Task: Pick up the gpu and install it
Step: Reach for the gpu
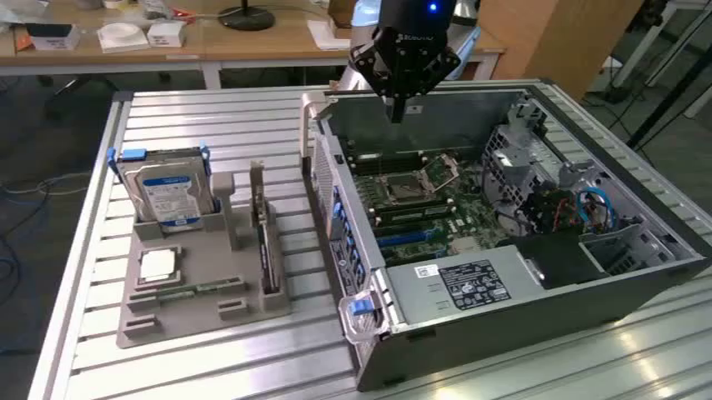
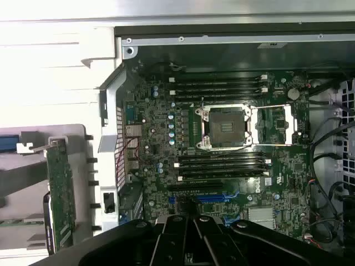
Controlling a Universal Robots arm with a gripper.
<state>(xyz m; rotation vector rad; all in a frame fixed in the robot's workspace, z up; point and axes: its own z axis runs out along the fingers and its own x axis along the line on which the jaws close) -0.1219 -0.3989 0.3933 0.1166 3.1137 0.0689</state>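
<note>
Exterior view has even overhead room light, nothing harsh, just soft sheen streaks on the aluminium slat table (image 1: pixel 634 354) well away from the gripper (image 1: pixel 396 115). Small blue light (image 1: pixel 432 7) glows above it. The PC case (image 1: pixel 445 108) right under the gripper sits in dimmer shadow. In the wrist view, the table beside the case is blown out white, the motherboard (image 2: pixel 222 127) looks murky and low-contrast, and the gripper is a black silhouette

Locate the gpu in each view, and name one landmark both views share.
Exterior view: the gpu stands edge-on in the grey holder, between the hard drive and the computer case.
Wrist view: the gpu is the green board outside the computer case, beside its slotted rear wall.
Shared landmark: the CPU socket inside the case.
</note>
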